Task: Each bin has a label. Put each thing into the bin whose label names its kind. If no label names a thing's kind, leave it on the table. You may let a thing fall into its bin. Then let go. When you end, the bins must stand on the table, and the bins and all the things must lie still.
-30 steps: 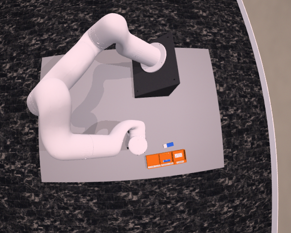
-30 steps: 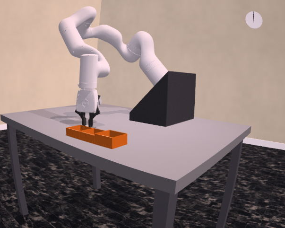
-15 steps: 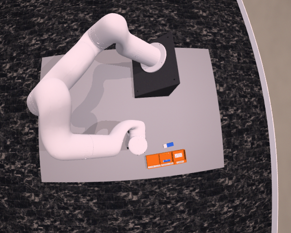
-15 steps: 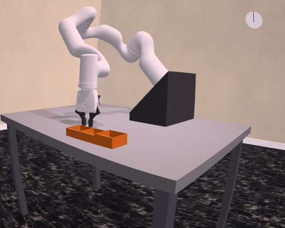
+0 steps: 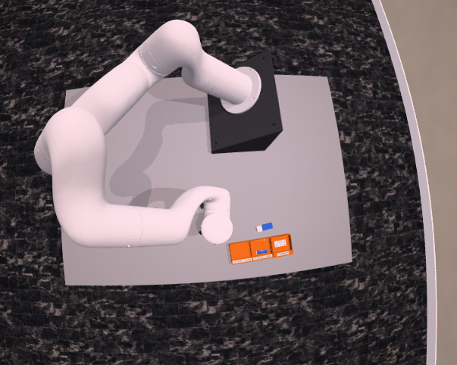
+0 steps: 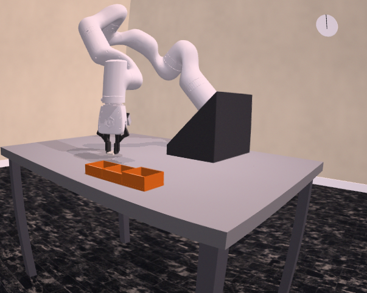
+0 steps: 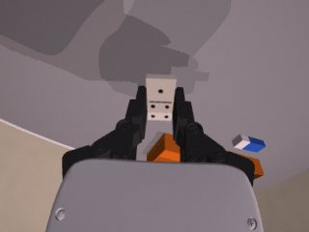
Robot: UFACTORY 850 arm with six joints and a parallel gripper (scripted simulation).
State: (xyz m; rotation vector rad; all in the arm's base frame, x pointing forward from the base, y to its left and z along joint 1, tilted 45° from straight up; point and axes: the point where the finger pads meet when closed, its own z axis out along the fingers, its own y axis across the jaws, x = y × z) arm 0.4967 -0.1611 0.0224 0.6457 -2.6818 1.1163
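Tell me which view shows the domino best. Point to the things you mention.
The wrist view: the domino's (image 7: 160,92) dotted face shows between the tool's (image 7: 160,103) (image 6: 112,152) fingers. The exterior view shows only a pale sliver at the fingertips; in the top view the arm (image 5: 216,227) hides it.

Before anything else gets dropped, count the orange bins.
3: one nearest the gripper, one in the middle, one at the far end. They stand in a row; the arm could hide others.

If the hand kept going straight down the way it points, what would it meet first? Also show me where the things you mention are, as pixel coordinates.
The table top (image 5: 298,176) (image 6: 224,189) (image 7: 261,72), probably, with the domino (image 6: 111,153) (image 7: 160,99) gripped in the hand (image 6: 112,151) (image 7: 160,99) touching first. Any gap left beneath is unclear.
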